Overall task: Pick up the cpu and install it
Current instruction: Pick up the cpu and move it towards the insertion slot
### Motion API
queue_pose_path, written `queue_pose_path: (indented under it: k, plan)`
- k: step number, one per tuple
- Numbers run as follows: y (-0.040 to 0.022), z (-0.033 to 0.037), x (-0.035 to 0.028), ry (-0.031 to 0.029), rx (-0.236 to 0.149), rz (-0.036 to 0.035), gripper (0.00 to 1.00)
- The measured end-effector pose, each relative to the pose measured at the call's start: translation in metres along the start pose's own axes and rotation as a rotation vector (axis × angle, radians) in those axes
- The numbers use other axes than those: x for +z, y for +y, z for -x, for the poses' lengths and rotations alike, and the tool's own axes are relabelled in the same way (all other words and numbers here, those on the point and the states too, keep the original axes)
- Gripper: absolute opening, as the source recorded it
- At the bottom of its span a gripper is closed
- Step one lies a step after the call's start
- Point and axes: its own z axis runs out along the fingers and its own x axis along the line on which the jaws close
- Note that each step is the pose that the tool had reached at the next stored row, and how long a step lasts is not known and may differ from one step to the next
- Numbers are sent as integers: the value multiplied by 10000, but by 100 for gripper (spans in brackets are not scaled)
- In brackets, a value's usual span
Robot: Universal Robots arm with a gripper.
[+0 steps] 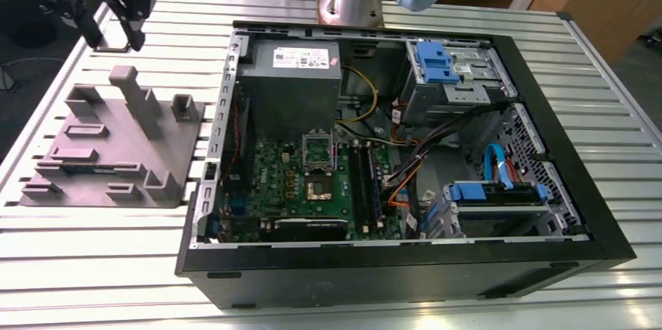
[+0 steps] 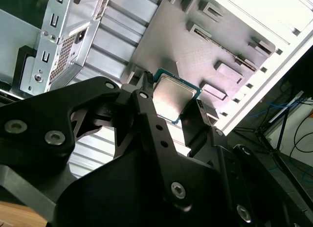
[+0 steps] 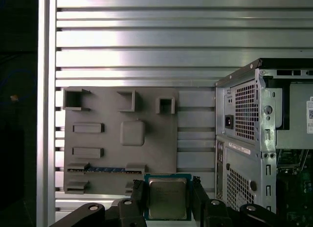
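the gripper [image 3: 167, 203] has its fingers closed on two opposite edges of the cpu [image 3: 167, 195], in the air near the grey parts tray [image 3: 102, 139], outside the computer case [image 3: 244, 119]. the chip is likely light, stiff and fragile, so edge holds suit it.

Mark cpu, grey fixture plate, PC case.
cpu [image 3: 167, 198]: first wrist view, middle of its metal top.
grey fixture plate [image 3: 156, 151]: first wrist view, bare flat face.
PC case [image 3: 244, 114]: first wrist view, vented rear panel.
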Motion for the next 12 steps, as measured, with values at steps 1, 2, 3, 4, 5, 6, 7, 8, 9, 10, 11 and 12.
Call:
queue_pose_path:
  k: [1,2,3,4,5,6,7,8,9,10,11,12]
  plan:
    - [0,7,0,0,0,0,47]
    - [0,13,0,0,0,0,47]
    - [1,17,0,0,1,0,47]
    - [1,20,0,0,1,0,47]
    - [0,24,0,0,1,-1,47]
    - [0,26,0,0,1,0,47]
    - [0,29,0,0,0,0,47]
    - [0,31,-1,1,0,-1,47]
    - [1,34,0,0,1,0,47]
    - [1,36,-1,1,0,0,47]
    - [1,38,0,0,0,0,47]
    - [1,41,0,0,0,0,47]
